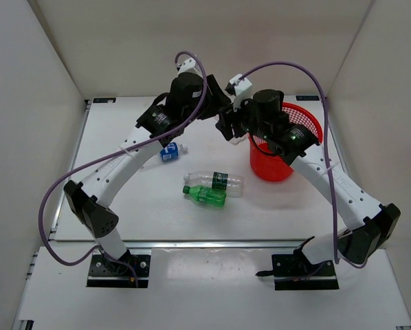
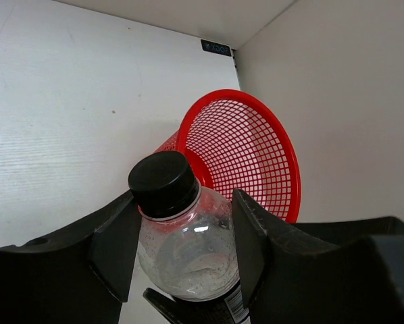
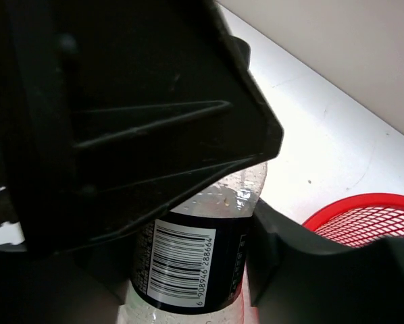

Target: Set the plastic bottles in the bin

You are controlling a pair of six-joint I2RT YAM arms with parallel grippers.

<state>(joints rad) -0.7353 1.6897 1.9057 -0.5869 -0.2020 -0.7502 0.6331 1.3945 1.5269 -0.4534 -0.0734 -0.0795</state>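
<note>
We find the left gripper [image 2: 182,253] and right gripper [image 3: 188,270] both clamped on the dark-labelled bottle [image 2: 163,183], apparently a handover, the bin [image 2: 256,158] standing on the right arm's side.

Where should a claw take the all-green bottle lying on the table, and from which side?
From straight above, closing across its neck end. The all-green bottle lies on its side, cap toward the left of the top view, with the clear green-labelled bottle close along its far side; the narrow necks likely leave more finger room there.
</note>
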